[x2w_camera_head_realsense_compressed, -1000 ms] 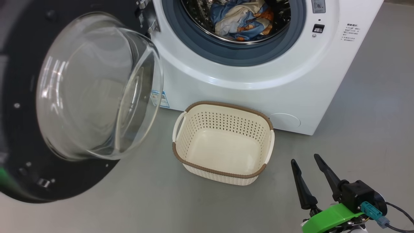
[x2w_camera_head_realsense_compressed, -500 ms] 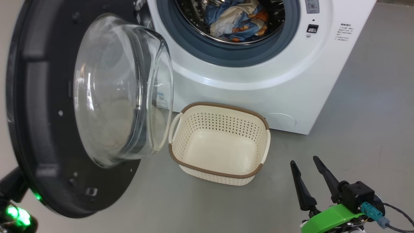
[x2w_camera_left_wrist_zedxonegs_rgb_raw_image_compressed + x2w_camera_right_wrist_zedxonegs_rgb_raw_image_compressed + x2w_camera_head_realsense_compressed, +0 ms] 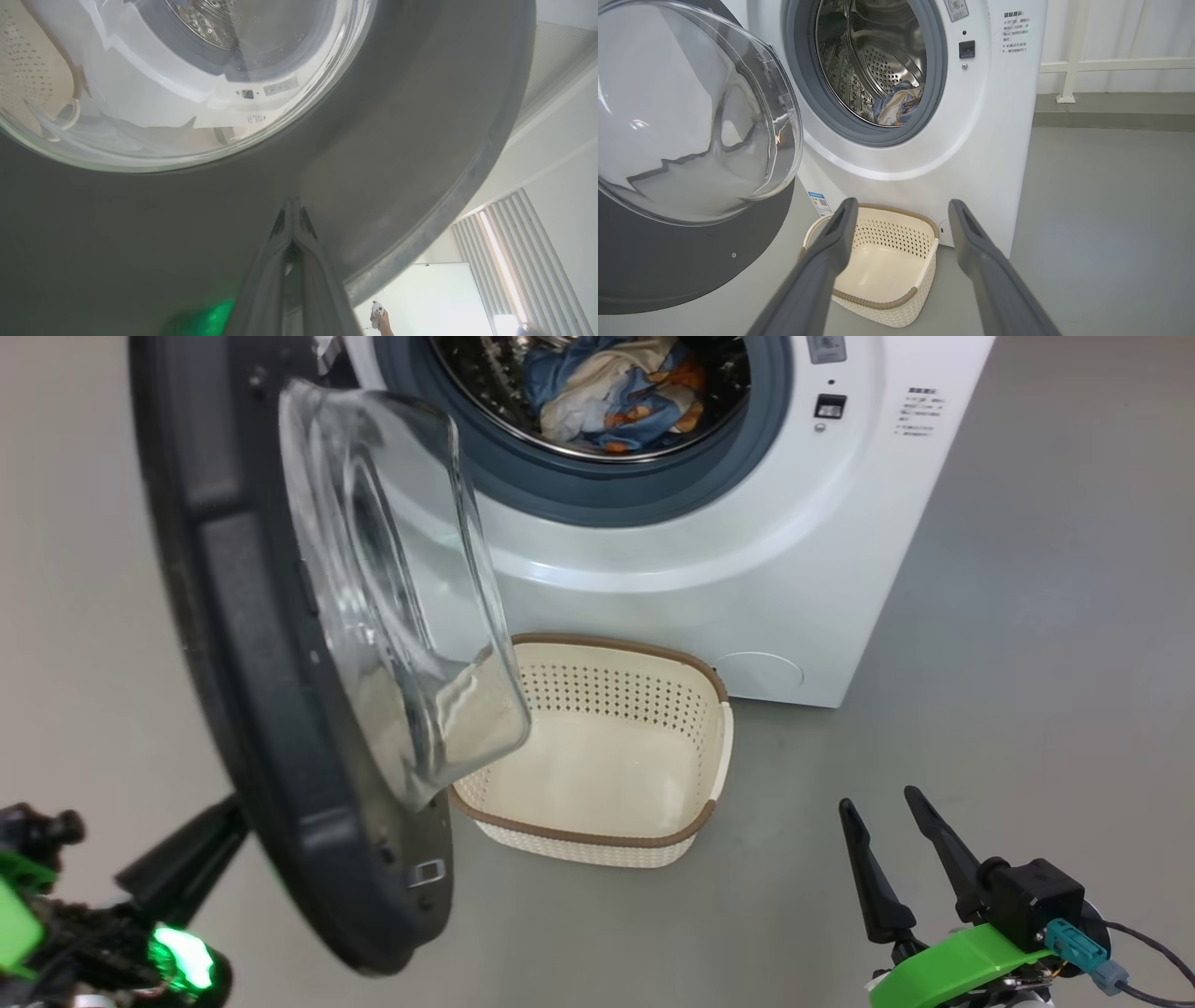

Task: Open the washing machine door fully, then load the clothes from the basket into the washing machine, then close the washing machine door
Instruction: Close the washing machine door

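On washing machine [image 3: 747, 569]: fine print [image 3: 917, 411] upper right, unreadable; blue label sticker [image 3: 816, 201] low on front. The washing machine door [image 3: 243, 644] stands half open, black rim, clear bowl. The clothes [image 3: 607, 392] lie in drum [image 3: 878, 65]; basket [image 3: 579, 837] on floor [image 3: 1027, 663] before it. The left gripper [image 3: 293, 205] closed on nothing, tips at door's outer face; right gripper [image 3: 878, 798] spread wide, empty.

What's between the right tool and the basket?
Just bare grey floor between the right tool and the basket, as the head view shows.

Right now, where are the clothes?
The clothes lie in the drum of the washing machine, top centre of the head view, behind the grey-blue gasket, above the basket.
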